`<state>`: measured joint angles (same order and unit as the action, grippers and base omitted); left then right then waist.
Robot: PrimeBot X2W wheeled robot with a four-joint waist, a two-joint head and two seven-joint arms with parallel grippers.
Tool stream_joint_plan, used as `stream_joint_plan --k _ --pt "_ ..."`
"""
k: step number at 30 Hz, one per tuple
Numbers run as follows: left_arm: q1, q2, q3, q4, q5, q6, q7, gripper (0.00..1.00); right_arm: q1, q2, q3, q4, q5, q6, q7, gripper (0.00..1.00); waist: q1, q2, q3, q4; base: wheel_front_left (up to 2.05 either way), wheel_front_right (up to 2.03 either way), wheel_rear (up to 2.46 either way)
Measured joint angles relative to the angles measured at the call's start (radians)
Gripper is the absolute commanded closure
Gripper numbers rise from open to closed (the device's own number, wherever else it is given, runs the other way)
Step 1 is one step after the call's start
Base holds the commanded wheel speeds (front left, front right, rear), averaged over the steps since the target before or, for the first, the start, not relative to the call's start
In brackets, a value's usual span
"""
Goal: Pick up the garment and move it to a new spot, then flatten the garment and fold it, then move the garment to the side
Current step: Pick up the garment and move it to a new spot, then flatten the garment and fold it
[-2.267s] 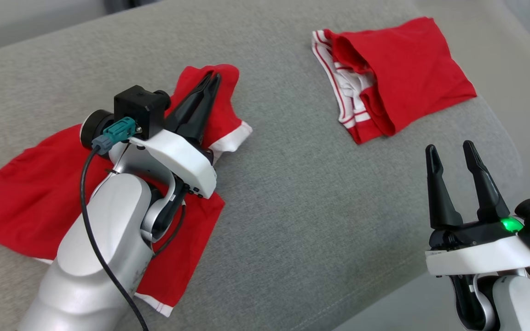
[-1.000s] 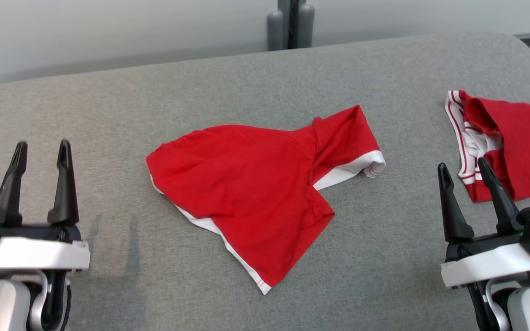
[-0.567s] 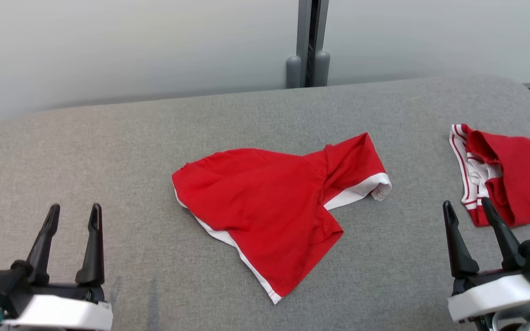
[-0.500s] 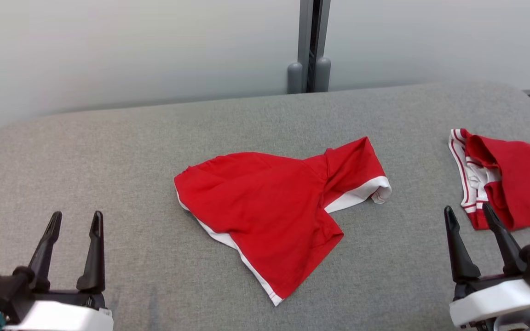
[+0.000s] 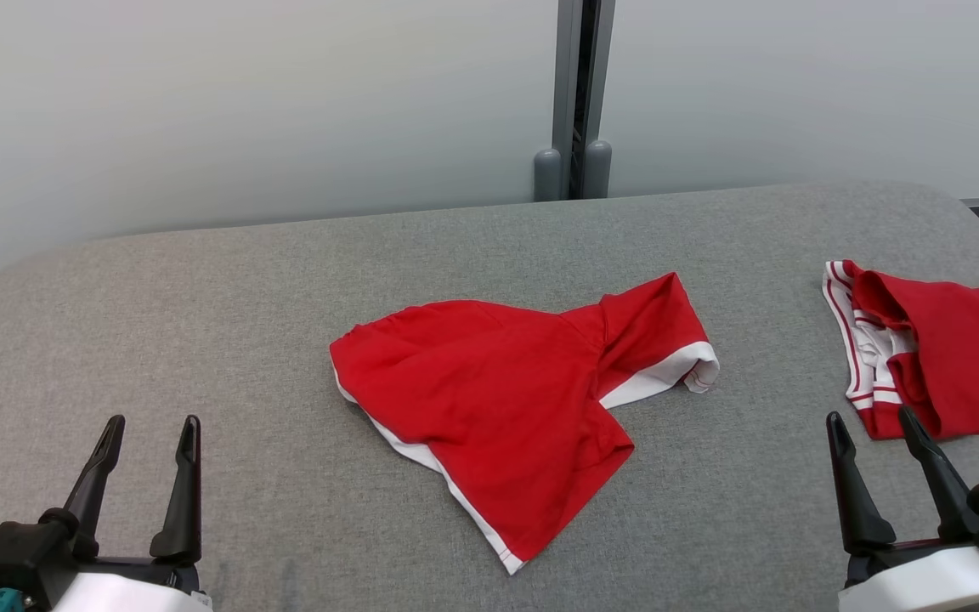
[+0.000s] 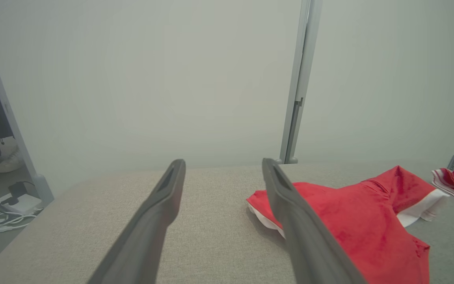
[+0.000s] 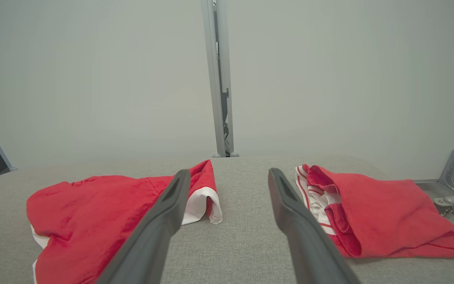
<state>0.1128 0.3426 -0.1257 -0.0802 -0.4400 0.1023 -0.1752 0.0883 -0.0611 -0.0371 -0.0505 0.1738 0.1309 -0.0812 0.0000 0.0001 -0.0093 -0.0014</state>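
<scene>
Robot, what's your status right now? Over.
Both open and empty: left gripper, right gripper. Red garment crumpled on grey cushion, untouched. Second red garment apart at right, not blocking.

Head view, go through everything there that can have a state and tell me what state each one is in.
Red garment with white trim: lying in the middle, rumpled, partly doubled over, not held.
Red garment with white striped waistband: bunched at the right, not held.
Left claw: open, empty.
Right claw: open, empty.
</scene>
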Motion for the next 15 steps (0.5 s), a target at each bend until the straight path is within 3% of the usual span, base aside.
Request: stream_joint_plan --k 15 --pt "-0.001 0.003 -0.009 -0.005 -0.004 0.009 0.009 0.00 0.002 0.007 -0.008 -0.013 0.002 0.000 0.003 0.00 0.0000 0.0000 0.006 0.004 0.00 0.00 0.00"
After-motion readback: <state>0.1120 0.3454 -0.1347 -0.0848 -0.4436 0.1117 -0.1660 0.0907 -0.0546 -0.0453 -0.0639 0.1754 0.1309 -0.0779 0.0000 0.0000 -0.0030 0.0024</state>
